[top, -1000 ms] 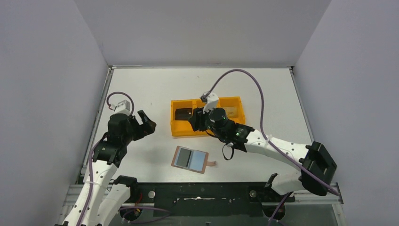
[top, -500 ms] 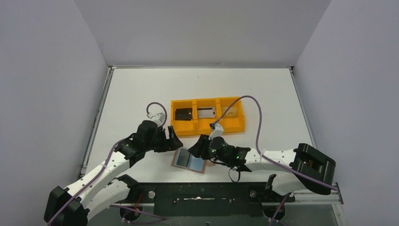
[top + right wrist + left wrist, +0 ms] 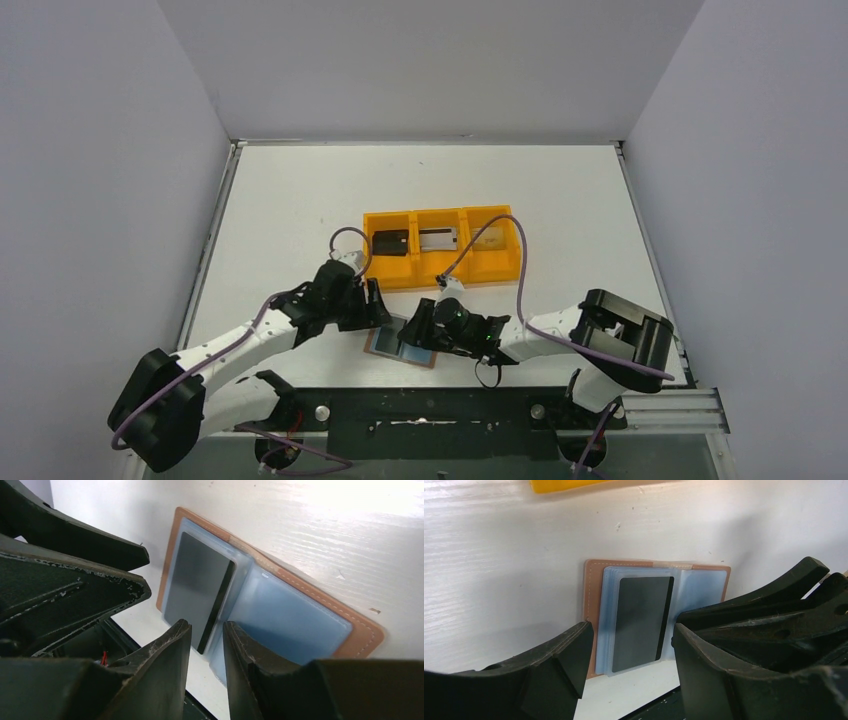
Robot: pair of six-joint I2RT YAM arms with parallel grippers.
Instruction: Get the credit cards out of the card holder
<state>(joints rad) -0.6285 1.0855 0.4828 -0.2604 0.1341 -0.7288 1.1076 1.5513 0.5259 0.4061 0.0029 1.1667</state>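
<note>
Grey walls (image 3: 100, 150) stand around a white table (image 3: 300, 200). The holder (image 3: 385, 342) lies open at lower middle, with a dark card (image 3: 641, 622) inside. The left gripper (image 3: 630, 635) gapes wide and the right gripper (image 3: 206, 630) only a little; both are empty. From above they hide part of the holder.

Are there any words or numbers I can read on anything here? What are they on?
None can be read.
The dark card in the holder shows a plain face, no writing.
The cards in the tray are too small to read.
</note>
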